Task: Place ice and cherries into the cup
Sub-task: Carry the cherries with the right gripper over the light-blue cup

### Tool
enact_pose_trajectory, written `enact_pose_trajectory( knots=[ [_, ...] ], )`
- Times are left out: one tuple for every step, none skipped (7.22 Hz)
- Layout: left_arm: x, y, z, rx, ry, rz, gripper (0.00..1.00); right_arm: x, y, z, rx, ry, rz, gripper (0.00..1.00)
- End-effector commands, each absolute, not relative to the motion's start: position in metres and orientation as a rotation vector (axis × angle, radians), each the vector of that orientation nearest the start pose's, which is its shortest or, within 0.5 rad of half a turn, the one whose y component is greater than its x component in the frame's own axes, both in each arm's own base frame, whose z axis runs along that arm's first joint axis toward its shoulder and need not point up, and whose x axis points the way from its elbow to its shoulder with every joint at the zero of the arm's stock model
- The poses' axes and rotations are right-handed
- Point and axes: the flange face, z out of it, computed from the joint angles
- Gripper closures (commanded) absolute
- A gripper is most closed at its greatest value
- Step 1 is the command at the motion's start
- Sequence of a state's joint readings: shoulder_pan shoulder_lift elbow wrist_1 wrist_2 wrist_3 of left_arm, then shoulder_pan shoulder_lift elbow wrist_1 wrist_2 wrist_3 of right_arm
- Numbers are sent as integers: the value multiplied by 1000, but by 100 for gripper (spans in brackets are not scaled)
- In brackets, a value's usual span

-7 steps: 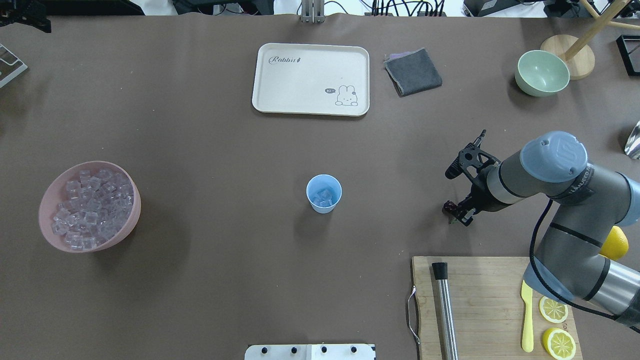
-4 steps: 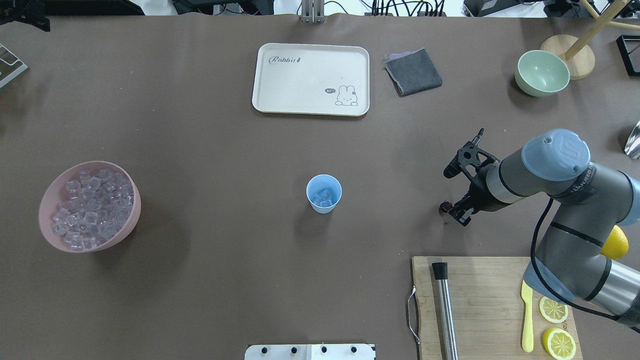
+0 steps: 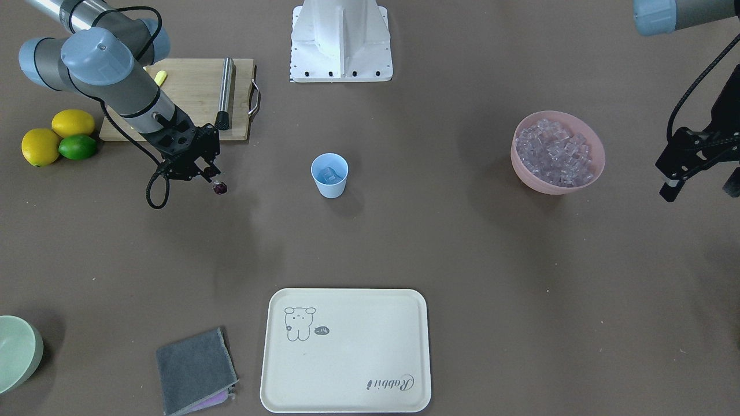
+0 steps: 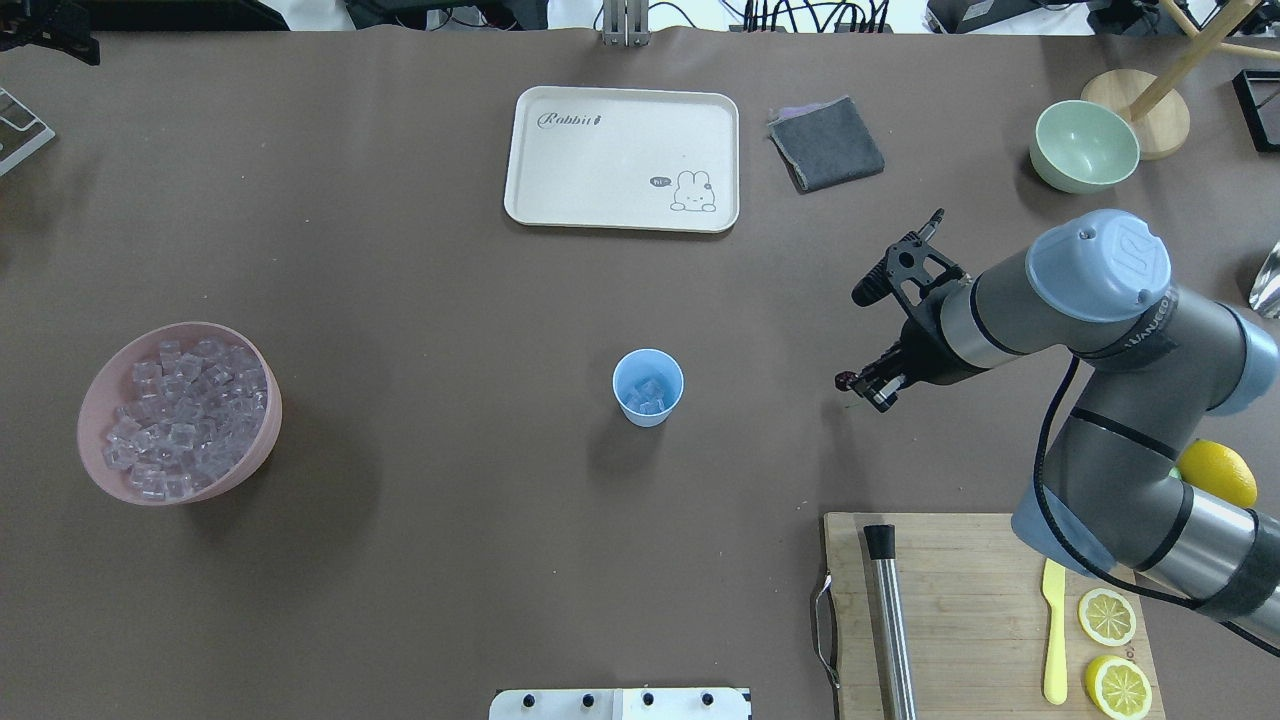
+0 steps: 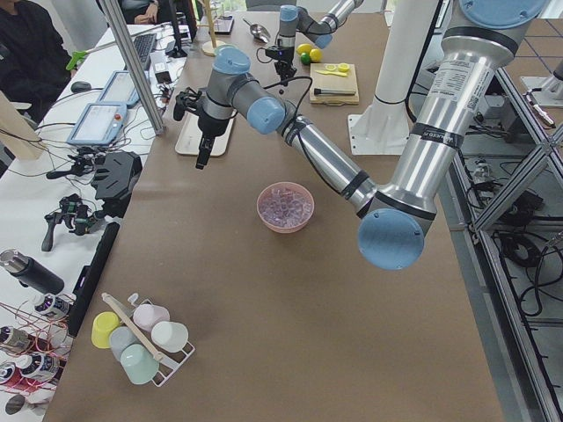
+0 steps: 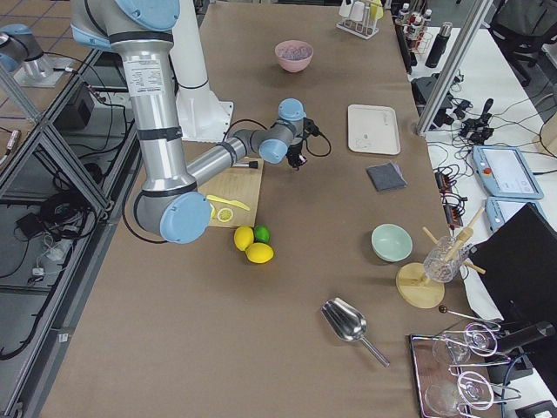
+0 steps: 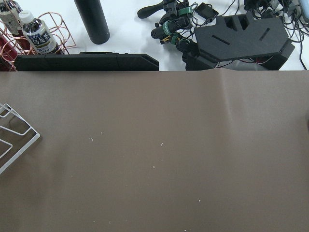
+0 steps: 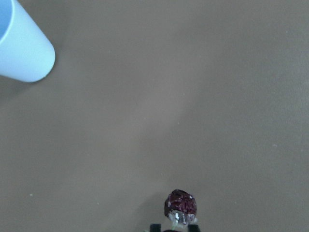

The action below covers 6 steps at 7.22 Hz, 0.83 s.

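Reaching in from the lower right of the overhead view, the right arm (image 4: 1100,270) bends at its blue-capped elbow. Its forearm runs up and left toward mid-frame, with the wrist tipped down over the bare desk (image 4: 400,300). The right pincer (image 4: 866,386) is clamped on the cherries (image 4: 846,379), its tips closed on the pale end.

In the right wrist view the dark red cherries (image 8: 181,203) sit at the bottom edge, just ahead of the pincer's tips. A pale, translucent bit runs back between those tips. Their long axis therefore runs outward from the tips, round end away from the wrist. In the front-facing view they hang at the lower right of the pincer (image 3: 209,175).

The cup (image 4: 648,385) stands upright, mouth up, at mid-frame in the overhead view, left of the cherries and well apart from them. A few cubes of ice (image 4: 648,396) lie in it. More ice fills the pink bowl (image 4: 262,440) at the left.

The left arm (image 3: 665,11) enters at the upper right of the front-facing view. The left pincer (image 3: 700,188) points down, fingers apart and holding nothing, right of the pink bowl.
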State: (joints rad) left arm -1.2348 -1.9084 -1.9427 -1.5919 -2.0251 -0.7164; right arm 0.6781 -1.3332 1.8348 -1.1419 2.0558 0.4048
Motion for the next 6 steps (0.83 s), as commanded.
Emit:
enact_pose_trajectory(
  knots=[
    [105,-571,312,395,733,-194,2,-400,-439,312,492,-988,-603,97],
    [105,-572,312,393,734,-194,2,-405,-442,286,500,-1024,-564,97],
    [106,-575,317,383,730,-196,2,-407,-443,261,509,-1061,-529,97],
    [107,-578,323,374,726,-199,2,-414,-443,232,512,-1103,-496,97],
    [106,-577,323,375,727,-199,2,-420,-438,215,507,-1137,-478,97],
    [105,-577,323,374,726,-201,2,-435,-425,205,512,-1175,-483,97]
  ],
)
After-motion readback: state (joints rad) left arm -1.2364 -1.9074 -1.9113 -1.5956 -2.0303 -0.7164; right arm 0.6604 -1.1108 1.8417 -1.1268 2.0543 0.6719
